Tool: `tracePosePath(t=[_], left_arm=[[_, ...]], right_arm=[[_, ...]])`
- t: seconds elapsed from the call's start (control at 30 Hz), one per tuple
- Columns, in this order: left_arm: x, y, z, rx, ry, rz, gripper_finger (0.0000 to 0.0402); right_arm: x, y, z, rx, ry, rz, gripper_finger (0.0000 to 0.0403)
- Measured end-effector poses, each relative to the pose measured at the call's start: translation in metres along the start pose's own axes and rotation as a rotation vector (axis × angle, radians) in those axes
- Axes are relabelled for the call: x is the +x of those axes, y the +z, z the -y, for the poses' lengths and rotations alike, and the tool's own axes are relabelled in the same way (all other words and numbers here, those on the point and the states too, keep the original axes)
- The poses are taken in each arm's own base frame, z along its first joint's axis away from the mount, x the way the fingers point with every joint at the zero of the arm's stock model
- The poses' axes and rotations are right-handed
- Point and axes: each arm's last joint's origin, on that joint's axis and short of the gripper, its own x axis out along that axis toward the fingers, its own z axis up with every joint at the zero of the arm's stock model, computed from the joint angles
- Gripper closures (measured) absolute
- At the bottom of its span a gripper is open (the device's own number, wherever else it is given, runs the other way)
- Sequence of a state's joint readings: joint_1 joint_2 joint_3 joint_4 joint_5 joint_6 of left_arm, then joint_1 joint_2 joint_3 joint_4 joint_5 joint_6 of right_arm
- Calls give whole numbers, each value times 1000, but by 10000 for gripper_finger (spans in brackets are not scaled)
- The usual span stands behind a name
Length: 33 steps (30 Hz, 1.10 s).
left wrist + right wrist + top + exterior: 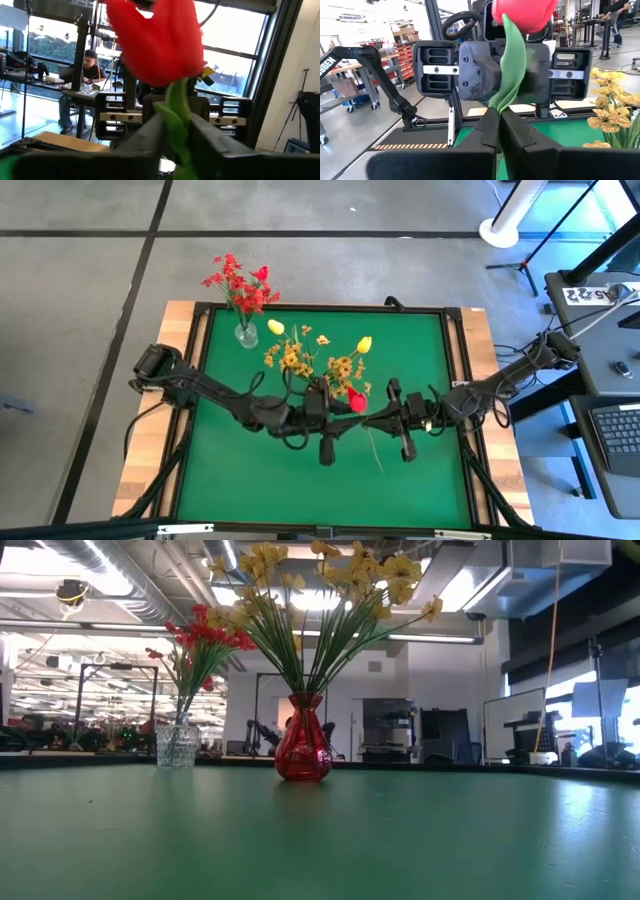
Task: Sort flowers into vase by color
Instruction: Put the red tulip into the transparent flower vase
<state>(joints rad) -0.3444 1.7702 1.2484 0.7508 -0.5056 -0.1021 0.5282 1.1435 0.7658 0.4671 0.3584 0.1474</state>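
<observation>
A red tulip (357,401) on a thin green stem (374,448) is held over the middle of the green table between both grippers. My left gripper (346,406) reaches in from the left and my right gripper (370,420) from the right; the right is shut on the stem, the left still closing around it. The bloom fills the top of the left wrist view (157,40) and shows in the right wrist view (522,12). A clear glass vase (177,745) holds red sprays (240,283). A red vase (303,750) holds yellow flowers (320,358). My left gripper is closing on the tulip's green stem just below the bloom (176,107) between its two fingers, level from the table's left and across the stem. The flower is lifted clear, bloom above the fingers. My right gripper pinches the stem and its leaf (506,100) a little below the left gripper's fingers, level from the table's right and across the stem. The stem's free end (379,467) trails toward the near edge, clear of the table.
Both vases stand in the far half of the table, the clear one near the far left corner (245,332), the red one just behind the grippers. Yellow blossoms (610,107) reach close to my right gripper. The near half of the green mat (300,490) is bare. A person sits at a desk (85,75) beyond the table.
</observation>
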Motion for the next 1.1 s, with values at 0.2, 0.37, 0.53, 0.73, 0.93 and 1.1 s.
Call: tracePosePath(t=[0.2, 0.37, 0.53, 0.73, 0.93, 1.1], left_arm=[[-4, 2, 6, 18, 34, 8, 390], [-19, 18, 18, 106, 126, 24, 397], [-51, 47, 38, 224, 245, 13, 399], [-107, 95, 60, 286, 408, -18, 400], [-155, 125, 66, 293, 588, -141, 401], [-163, 126, 58, 341, 580, -157, 401]], right_arm=[[-2, 3, 0, -50, 13, 10, 340], [-15, 20, -1, -51, 91, 68, 238], [-35, 39, 3, -38, 158, 114, 136], [-62, 53, 10, -37, 164, 104, 76], [-73, 57, 14, -40, 156, 93, 80], [-74, 55, 16, -72, 141, 74, 93]])
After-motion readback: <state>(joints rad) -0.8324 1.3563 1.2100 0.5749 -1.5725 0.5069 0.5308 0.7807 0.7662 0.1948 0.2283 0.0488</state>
